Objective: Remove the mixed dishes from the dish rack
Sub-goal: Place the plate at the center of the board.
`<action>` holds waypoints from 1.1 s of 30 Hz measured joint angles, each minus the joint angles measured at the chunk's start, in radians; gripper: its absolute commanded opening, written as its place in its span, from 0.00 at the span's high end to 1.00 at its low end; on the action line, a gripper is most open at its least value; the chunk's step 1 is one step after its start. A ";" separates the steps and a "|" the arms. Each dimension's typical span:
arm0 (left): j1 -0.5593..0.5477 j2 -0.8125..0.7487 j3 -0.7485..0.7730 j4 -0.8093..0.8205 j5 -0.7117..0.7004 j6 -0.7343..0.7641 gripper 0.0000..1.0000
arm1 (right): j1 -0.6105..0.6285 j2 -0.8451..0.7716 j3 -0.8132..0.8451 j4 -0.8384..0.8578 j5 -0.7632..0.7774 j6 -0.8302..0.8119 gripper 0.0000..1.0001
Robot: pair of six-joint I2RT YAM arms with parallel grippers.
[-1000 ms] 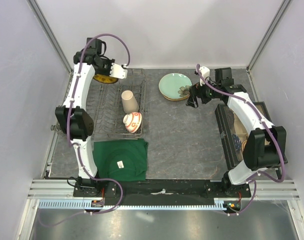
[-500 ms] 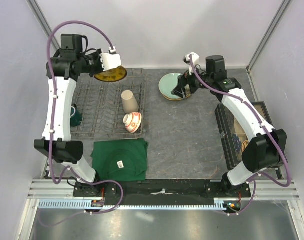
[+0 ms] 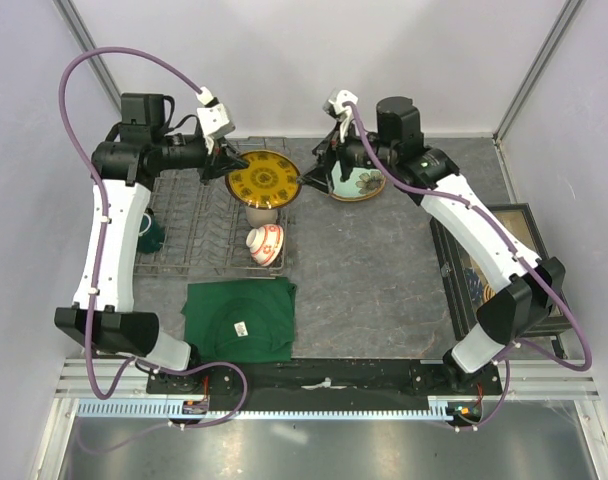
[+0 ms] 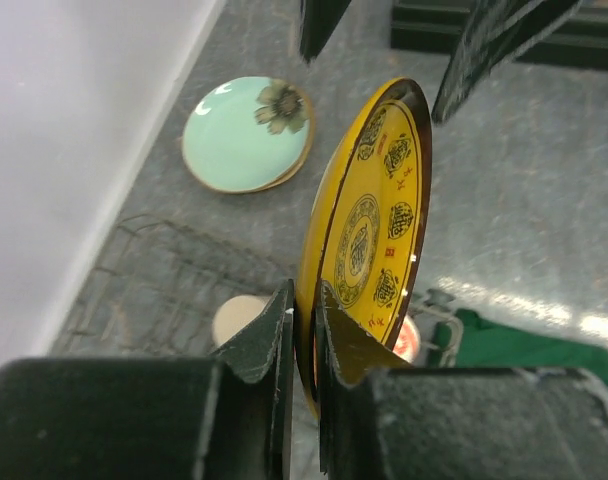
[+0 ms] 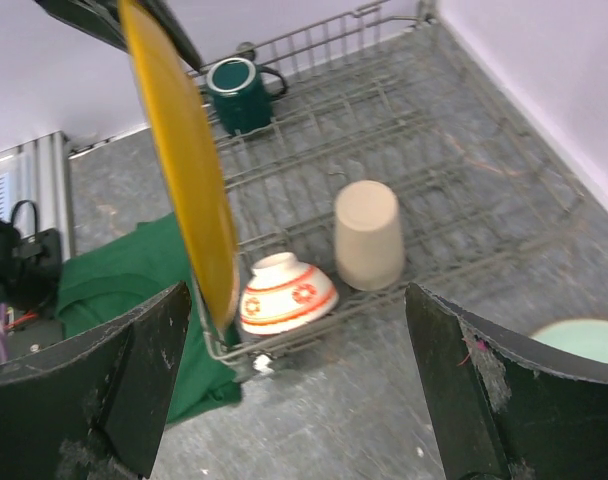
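One plate, the yellow one [image 3: 266, 180], hangs on edge above the rack [image 3: 199, 215], pinched by its rim in my left claw [image 3: 227, 165], which sits at the plate's 9 o'clock in the top view. From the left wrist, the two fingers [image 4: 269, 335] press either side of the rim and the patterned face turns toward 3 o'clock. My right claw [image 3: 312, 178] hovers at the plate's 3 o'clock with its jaws spread wide and nothing in them. From the right wrist, the plate's edge [image 5: 179, 160] stands just inside that claw's left finger [image 5: 134, 380]; I cannot tell whether they touch.

Inside the rack, a beige cup [image 3: 264, 214] shows at the plate's 6 o'clock, with a red-and-white bowl [image 3: 266, 243] just beyond it at the rack's near edge. A green mug [image 3: 151, 232] sits at the rack's 9 o'clock end. A teal plate [image 4: 239, 140] lies flat on the table at 12 o'clock, outside the rack.

Grey table [image 3: 374, 270] carries a folded green cloth [image 3: 239, 320] at 7 o'clock and a black box [image 3: 454, 265] at 3 o'clock; pale walls close it in on three sides.
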 measured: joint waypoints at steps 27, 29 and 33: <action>-0.021 -0.111 -0.222 0.235 0.094 -0.190 0.90 | 0.161 0.063 0.009 -0.023 0.048 -0.026 1.00; -0.021 -0.118 -0.235 0.244 0.082 -0.188 0.77 | 0.163 0.063 0.009 -0.031 0.051 -0.032 1.00; -0.021 -0.141 -0.271 0.267 0.069 -0.185 0.38 | 0.167 0.063 0.009 -0.035 0.068 -0.050 1.00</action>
